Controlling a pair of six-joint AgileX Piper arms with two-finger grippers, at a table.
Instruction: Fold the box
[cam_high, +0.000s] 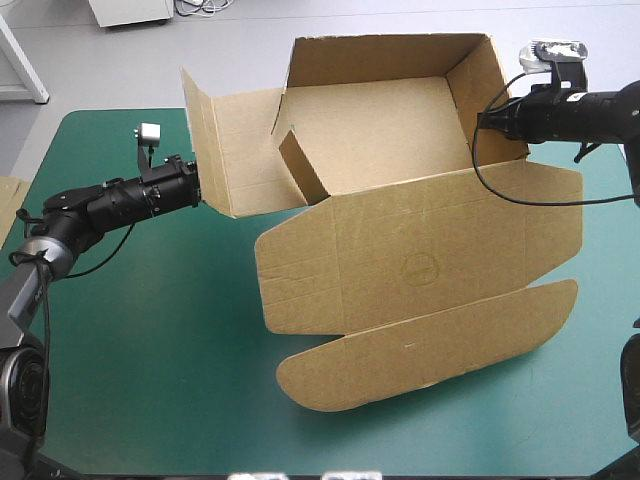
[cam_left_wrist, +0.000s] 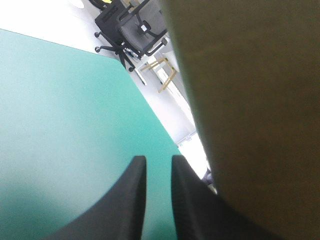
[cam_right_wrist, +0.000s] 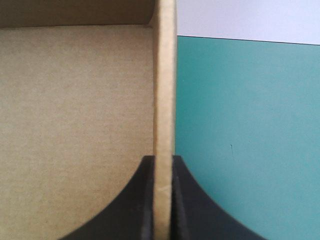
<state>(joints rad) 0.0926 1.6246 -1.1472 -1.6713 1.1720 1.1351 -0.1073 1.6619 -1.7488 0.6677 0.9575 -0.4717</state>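
The brown box (cam_high: 400, 250) lies mid-table with its back wall and right wall raised and its lid flat toward the near edge. Its left panel (cam_high: 230, 150) stands up and leans outward, with a small flap (cam_high: 300, 165) folded inward. My left gripper (cam_high: 198, 185) is at that panel's outer face. In the left wrist view the gripper (cam_left_wrist: 158, 167) is all but shut with only teal-green cover in the slit, and the board (cam_left_wrist: 250, 100) rests against one finger's outer side. My right gripper (cam_high: 482, 118) is shut on the right wall's top edge (cam_right_wrist: 165, 75), the fingers (cam_right_wrist: 145, 200) pinching it.
An edge of more brown board (cam_high: 8, 200) shows at the table's left edge. The teal-green cover (cam_high: 150, 330) lies bare left of and in front of the box. The lid's rounded flap (cam_high: 430, 345) reaches toward the near edge.
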